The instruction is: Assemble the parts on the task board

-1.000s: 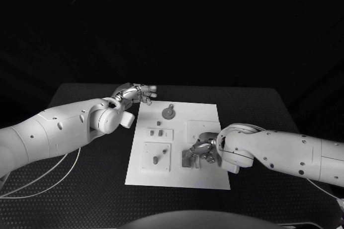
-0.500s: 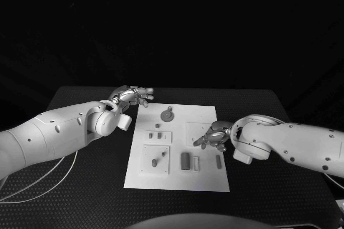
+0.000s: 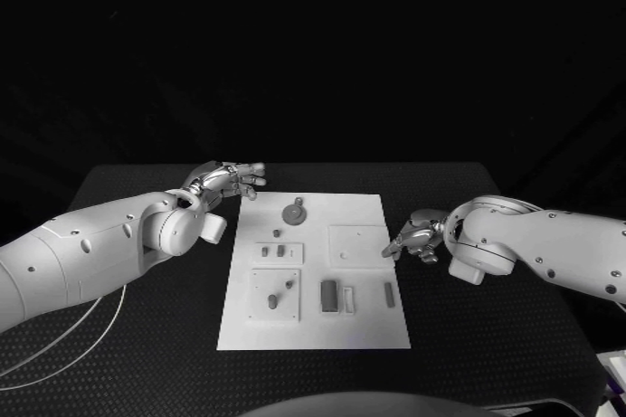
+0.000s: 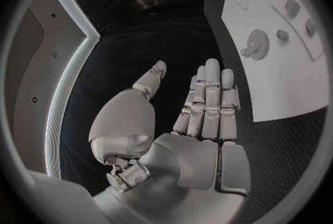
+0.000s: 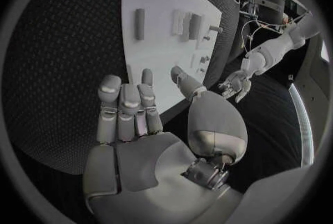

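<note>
- The task board (image 3: 317, 272) is a flat, smooth white rectangular plate lying in the middle of the table (image 3: 508, 345), whose black surface has a fine woven, mesh-like texture.
- Small dark parts sit on the board: a round disc part (image 3: 296, 214) with a short stem near its far end, a slim upright bar (image 3: 389, 295) near the right edge, and a wider block (image 3: 330, 297) beside a pale strip.
- The left hand (image 3: 224, 179) hovers off the board's far-left corner, fingers straight and close together, thumb apart (the left wrist view shows the palm bare), holding nothing.
- The right hand (image 3: 415, 236) hangs just beside the board's right edge, fingers extended and loosely apart, nothing in its grasp.
</note>
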`<state>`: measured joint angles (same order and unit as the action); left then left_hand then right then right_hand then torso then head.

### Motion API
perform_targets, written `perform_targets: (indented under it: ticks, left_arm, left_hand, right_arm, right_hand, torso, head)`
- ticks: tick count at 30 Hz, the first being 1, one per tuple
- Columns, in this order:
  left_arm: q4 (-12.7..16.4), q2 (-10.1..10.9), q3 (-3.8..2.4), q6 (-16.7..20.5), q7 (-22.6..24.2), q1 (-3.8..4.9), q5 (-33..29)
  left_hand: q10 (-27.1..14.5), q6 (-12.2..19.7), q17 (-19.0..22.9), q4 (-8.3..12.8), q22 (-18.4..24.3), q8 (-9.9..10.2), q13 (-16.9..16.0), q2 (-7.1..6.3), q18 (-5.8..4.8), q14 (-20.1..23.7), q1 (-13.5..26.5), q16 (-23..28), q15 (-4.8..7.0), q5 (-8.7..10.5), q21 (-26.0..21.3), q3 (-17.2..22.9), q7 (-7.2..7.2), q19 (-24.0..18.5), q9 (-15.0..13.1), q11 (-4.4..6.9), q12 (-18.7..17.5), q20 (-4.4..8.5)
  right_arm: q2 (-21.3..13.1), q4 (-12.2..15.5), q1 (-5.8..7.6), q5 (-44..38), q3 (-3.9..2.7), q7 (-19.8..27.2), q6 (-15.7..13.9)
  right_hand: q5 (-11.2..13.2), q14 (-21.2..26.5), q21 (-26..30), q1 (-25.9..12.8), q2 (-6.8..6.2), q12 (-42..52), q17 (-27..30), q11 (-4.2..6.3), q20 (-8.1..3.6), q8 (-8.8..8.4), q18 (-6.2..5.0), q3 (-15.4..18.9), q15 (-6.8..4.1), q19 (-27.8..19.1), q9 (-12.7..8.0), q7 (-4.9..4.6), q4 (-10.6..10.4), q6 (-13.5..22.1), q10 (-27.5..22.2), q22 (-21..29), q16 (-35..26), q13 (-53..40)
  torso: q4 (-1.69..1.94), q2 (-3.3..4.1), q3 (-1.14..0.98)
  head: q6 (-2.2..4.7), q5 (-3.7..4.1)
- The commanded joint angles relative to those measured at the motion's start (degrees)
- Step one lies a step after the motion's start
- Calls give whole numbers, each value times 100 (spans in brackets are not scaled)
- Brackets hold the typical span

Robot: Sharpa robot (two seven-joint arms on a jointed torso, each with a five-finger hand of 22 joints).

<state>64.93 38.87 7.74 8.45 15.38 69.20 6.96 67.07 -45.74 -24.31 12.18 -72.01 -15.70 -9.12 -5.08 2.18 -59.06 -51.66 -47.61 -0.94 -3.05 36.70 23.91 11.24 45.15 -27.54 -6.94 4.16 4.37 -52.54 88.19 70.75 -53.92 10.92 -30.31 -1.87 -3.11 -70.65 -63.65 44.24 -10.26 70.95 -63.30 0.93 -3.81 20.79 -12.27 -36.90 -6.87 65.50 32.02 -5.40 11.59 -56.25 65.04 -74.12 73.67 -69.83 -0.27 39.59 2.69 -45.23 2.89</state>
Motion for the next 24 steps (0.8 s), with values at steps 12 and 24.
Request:
perform_targets:
  ticks: [12, 24]
  left_arm:
    - [64, 10, -4, 15, 79, 4, 20]
    - [74, 2, -4, -41, 59, 4, 24]
  left_hand:
    - [65, 1, -24, -19, -26, -59, -17, -6, 43, -1, 41, 36, -8, 21, -40, -6, -29, 10, -12, 5, 49, 14]
    - [66, -14, -29, -19, -33, -71, -17, -7, 41, 0, 44, 39, -7, 21, -43, -11, -35, 9, -16, 5, 49, 15]
  right_arm:
    - [-35, 344, -363, -701, 108, -403, 292]
    - [84, 286, -431, -912, 127, -414, 269]
  right_hand:
    - [32, -63, -11, 62, -54, -13, -14, -4, 49, 11, -273, -185, 10, 33, 17, 2, -130, -76, 94, 17, -3, -26]
    - [32, -71, -21, -2, -103, -7, -13, 10, 73, 21, -273, -221, 3, 37, 30, 18, -233, -127, 138, 21, -17, -48]
  torso:
    - [15, 8, -4]
    - [18, 1, 8]
  head:
    - [-74, 12]
    - [-125, -42]
